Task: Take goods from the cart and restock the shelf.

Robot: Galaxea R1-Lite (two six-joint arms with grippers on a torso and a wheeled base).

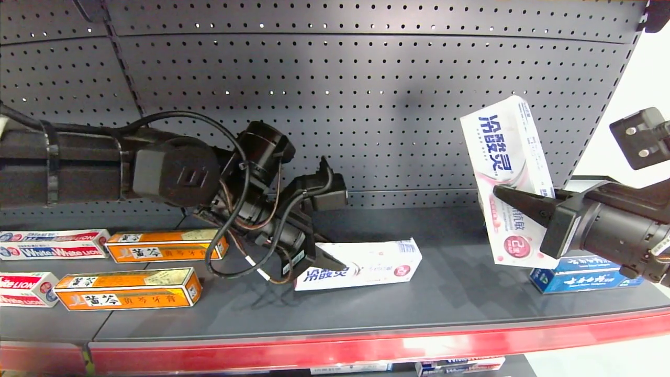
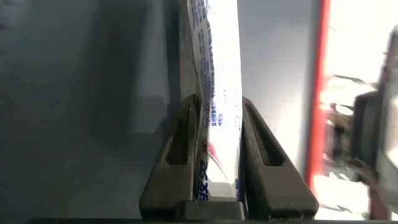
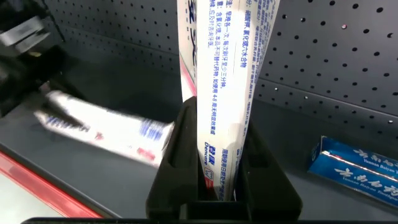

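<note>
A white toothpaste box [image 1: 366, 264] lies flat on the grey shelf [image 1: 450, 293], mid-shelf. My left gripper [image 1: 325, 260] is shut on its left end; in the left wrist view the box [image 2: 221, 50] sits edge-on between the two fingers [image 2: 177, 143] of the gripper [image 2: 217, 109]. At the right, my right gripper [image 1: 503, 195] is shut on a second white toothpaste box [image 1: 505, 157], held nearly upright and tilted above the shelf. In the right wrist view this box [image 3: 224, 56] rises from the gripper [image 3: 216, 121], and the lying box [image 3: 106, 127] shows farther off.
Two orange boxes [image 1: 128, 288] and red-and-white boxes [image 1: 52, 244] lie at the shelf's left. A blue box [image 1: 581, 277] [image 3: 357, 165] lies under the right arm. A pegboard wall [image 1: 366, 104] backs the shelf, and a red strip [image 1: 366, 348] runs along its front edge.
</note>
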